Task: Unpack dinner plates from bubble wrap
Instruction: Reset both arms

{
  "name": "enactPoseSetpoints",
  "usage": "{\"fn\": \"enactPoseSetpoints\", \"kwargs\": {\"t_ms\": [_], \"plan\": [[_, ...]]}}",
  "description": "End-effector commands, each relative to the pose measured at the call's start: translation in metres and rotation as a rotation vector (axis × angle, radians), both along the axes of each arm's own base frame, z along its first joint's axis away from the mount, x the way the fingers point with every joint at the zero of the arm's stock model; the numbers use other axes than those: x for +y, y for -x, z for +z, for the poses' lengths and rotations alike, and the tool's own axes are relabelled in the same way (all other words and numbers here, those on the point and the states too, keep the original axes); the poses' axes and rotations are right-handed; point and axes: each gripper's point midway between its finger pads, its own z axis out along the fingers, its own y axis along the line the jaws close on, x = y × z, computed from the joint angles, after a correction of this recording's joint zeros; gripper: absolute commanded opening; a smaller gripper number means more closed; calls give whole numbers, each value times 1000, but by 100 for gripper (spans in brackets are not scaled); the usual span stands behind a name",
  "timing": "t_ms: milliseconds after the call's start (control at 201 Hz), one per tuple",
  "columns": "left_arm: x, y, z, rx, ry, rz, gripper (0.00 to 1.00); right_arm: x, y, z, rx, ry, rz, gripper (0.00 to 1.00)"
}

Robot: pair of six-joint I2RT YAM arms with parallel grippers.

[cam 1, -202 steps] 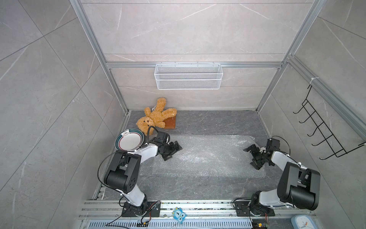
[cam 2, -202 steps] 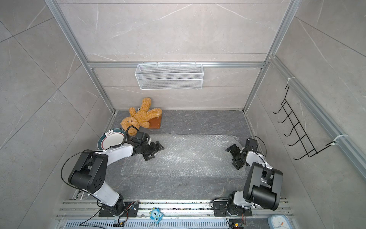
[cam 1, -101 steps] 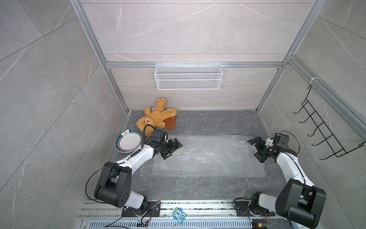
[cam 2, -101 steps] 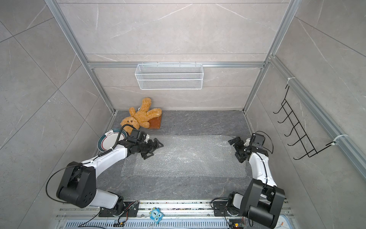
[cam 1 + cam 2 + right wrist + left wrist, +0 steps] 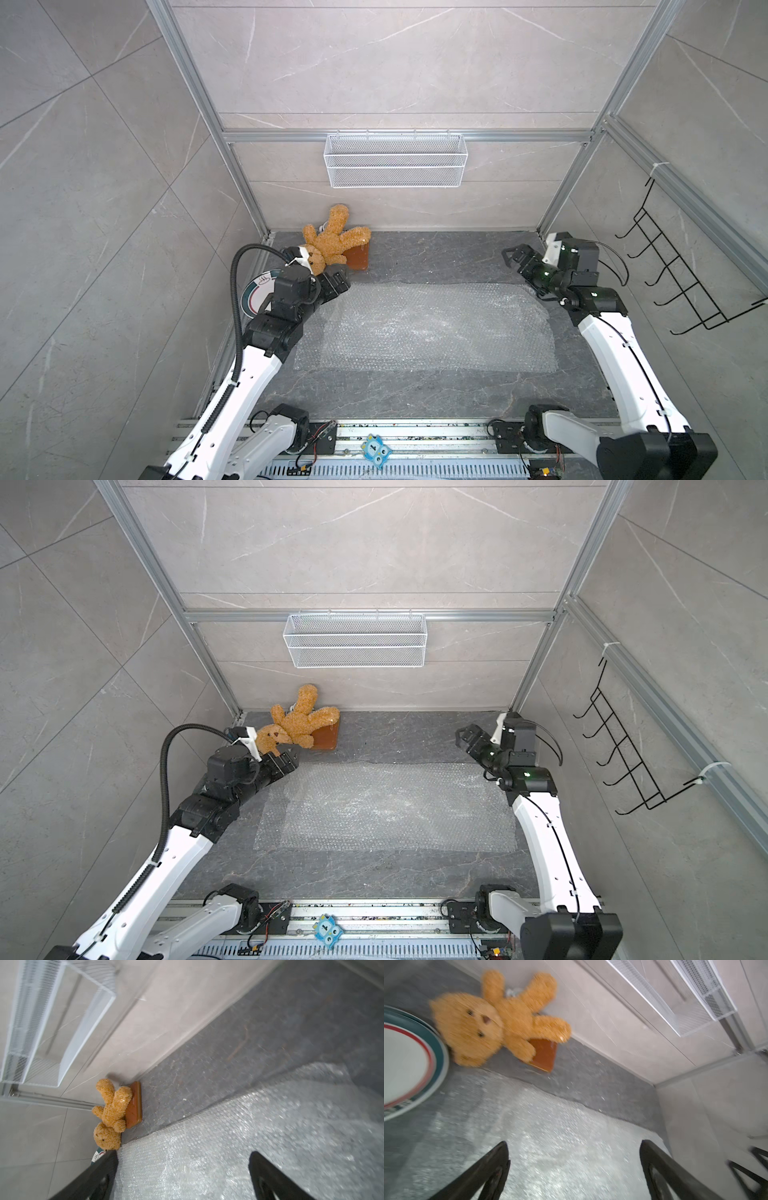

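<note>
The dinner plates [image 5: 404, 1064] are found bare just beside the head of the teddy bear [image 5: 328, 245], apparently set clear of the bubble wrap [image 5: 424, 328], which lies flat before the bear. The left gripper [image 5: 574, 1142] and the right gripper [image 5: 185, 1154] are spread apart, with nothing held.

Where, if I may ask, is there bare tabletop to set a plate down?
Two bare strips of dark grey tabletop: one between the flat clear bubble wrap sheet and the back wall, right of the brown square slab; one between the sheet and the front rail. Crowded: the far left corner, with tan teddy bear, slab, green-rimmed white plates, open left gripper.
</note>
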Motion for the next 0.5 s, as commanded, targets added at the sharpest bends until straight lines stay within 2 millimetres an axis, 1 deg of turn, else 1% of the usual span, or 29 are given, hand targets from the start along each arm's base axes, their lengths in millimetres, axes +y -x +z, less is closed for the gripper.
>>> {"fn": "enactPoseSetpoints", "kwargs": {"t_ms": [0,90,125,199,304,374,494], "plan": [[55,2,-21,-17,-218,236,100,4,9,24,-163,159,-1,100],[72,5,-35,-49,-289,313,100,-5,21,25,-243,217,-41,100],[76,4,-43,-57,-318,329,100,-8,25,20,-267,261,-43,100],[81,3,-61,-47,-394,329,100,-15,30,-5,-262,367,-39,100],[101,6,-82,26,-470,409,100,-26,39,-38,-243,485,-49,100],[112,6,-91,50,-509,469,100,-34,46,-53,-255,505,-82,100],[130,-1,-108,81,-605,552,100,-45,51,-80,-271,504,-156,100]]}}
